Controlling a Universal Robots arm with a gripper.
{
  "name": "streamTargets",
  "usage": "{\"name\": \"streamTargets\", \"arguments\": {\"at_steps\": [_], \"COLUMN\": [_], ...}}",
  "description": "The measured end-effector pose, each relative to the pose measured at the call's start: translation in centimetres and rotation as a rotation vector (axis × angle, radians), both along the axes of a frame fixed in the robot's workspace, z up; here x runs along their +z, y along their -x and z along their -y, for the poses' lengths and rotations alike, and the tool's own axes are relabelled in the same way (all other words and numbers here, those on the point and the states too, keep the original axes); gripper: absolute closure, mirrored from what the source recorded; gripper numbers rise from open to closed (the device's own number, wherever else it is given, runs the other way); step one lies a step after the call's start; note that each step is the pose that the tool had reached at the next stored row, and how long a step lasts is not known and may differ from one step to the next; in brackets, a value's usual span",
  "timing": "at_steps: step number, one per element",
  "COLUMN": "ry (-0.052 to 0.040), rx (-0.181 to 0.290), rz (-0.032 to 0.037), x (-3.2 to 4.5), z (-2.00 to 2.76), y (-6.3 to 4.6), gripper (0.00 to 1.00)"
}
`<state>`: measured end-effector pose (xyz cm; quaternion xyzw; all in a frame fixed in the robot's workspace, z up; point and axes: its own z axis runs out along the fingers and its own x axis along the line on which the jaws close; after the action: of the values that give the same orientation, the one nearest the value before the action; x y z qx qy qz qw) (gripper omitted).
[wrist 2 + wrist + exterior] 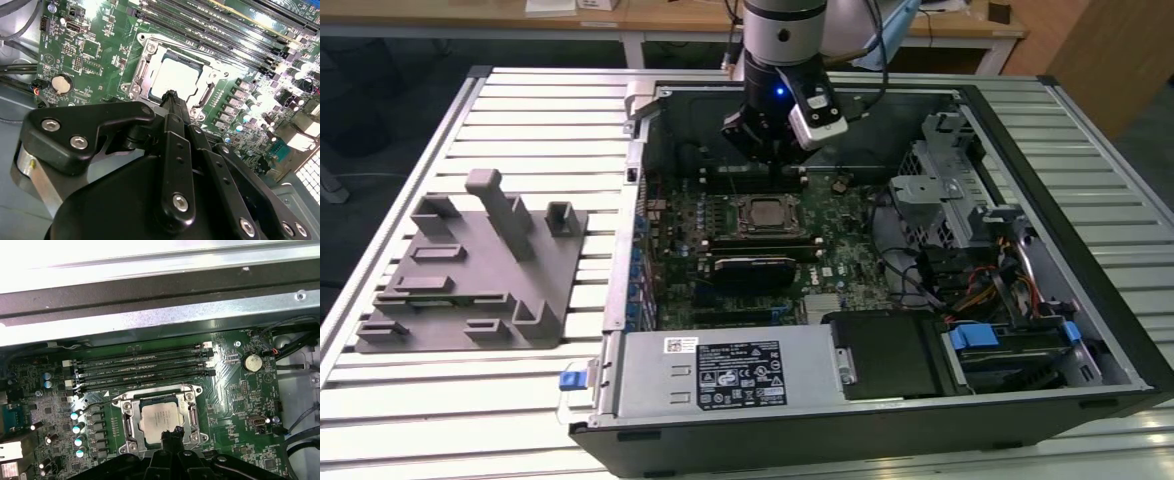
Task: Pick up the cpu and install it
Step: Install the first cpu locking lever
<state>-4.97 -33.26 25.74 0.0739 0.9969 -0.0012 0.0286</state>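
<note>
Resting flat in its socket (pixel 159 422) on the motherboard (pixel 235 405), inside the open computer case (pixel 1067 120), the cpu (pixel 161 421) shows its silver-grey lid with a paler rim, framed by the metal retention bracket. The gripper (pixel 172 436) hangs directly over the near edge of the chip. In both wrist views its fingertips meet in a single dark point, closed on nothing, and whether they touch the lid cannot be told. Judged by its form, the chip is light, thin and fully rigid. The polished lid probably gives little friction, and the underside and socket contacts are likely fragile, so tilt or sideways drag is the hazard. The sensible hold is on two opposite edges at the pale rim — never pressure on the face. Counts: one cpu, one socket, one gripper, four parallel memory slots (pixel 142 365) on each side of the socket, one coin cell (pixel 252 361), and one grey plastic block (pixel 467 270) on the slatted table (pixel 534 100) — well apart from the case.
</note>
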Motion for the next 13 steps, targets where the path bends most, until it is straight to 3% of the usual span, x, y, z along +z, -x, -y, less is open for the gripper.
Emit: {"name": "streamTargets", "arguments": {"at_steps": [8, 13], "ry": [0.0, 0.0001], "rx": [0.0, 0.0], "rz": [0.0, 0.001], "x": [0.01, -0.04], "z": [0.0, 0.06], "y": [0.03, 0.67], "gripper": [0.89, 0.89]}}
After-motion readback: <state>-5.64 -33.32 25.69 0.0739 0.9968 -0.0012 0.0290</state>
